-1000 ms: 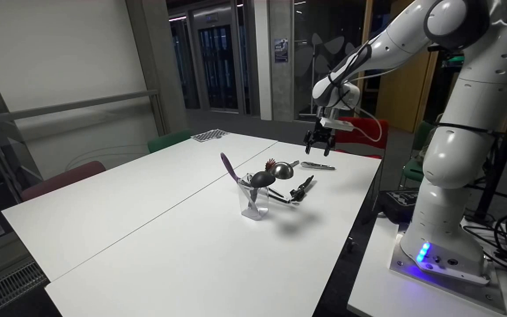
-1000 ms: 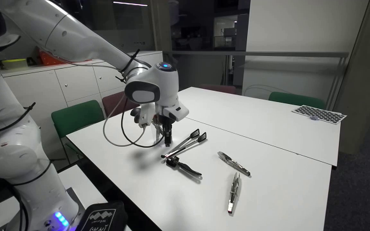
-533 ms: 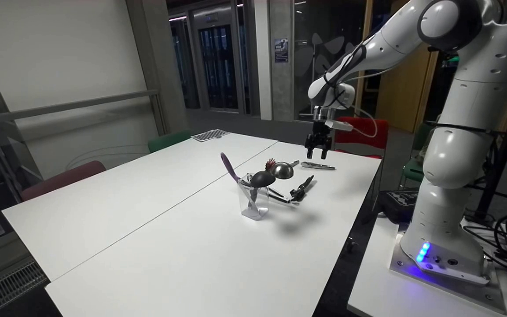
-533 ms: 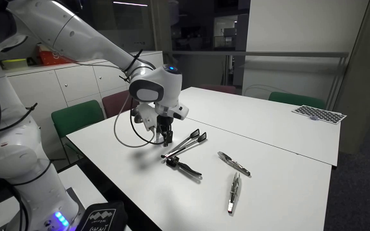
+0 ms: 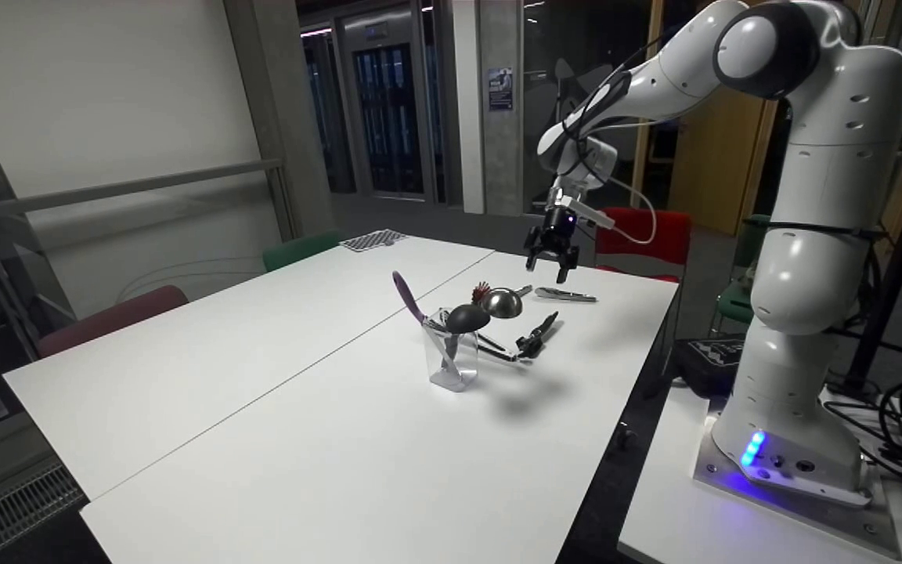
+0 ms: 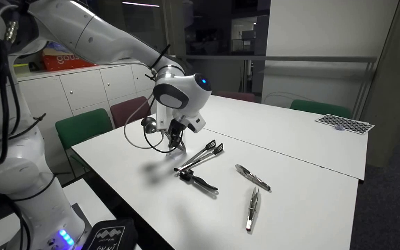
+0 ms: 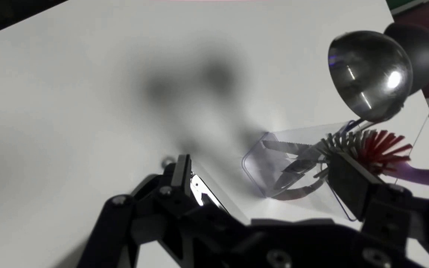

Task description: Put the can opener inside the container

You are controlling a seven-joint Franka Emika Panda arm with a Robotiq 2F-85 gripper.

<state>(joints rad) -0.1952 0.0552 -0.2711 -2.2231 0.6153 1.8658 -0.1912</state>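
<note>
Fingers (image 7: 350,186) spread apart, raised above the desk (image 6: 300,201). Container (image 5: 463,366) — clear, upright, loaded with utensils (image 5: 467,319) — appears partly behind one finger in the wrist view. Can opener (image 6: 200,180) lies on the desk, outside the container, just beside slotted tongs (image 6: 200,159).

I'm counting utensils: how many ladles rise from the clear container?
2. In an exterior view, the black ladle is left, the silver ladle right, both leaning out of the clear container.

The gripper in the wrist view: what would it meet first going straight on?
Probably the clear container with its utensils, showing mostly between the fingers; depth is unclear, so perhaps the table.
</note>
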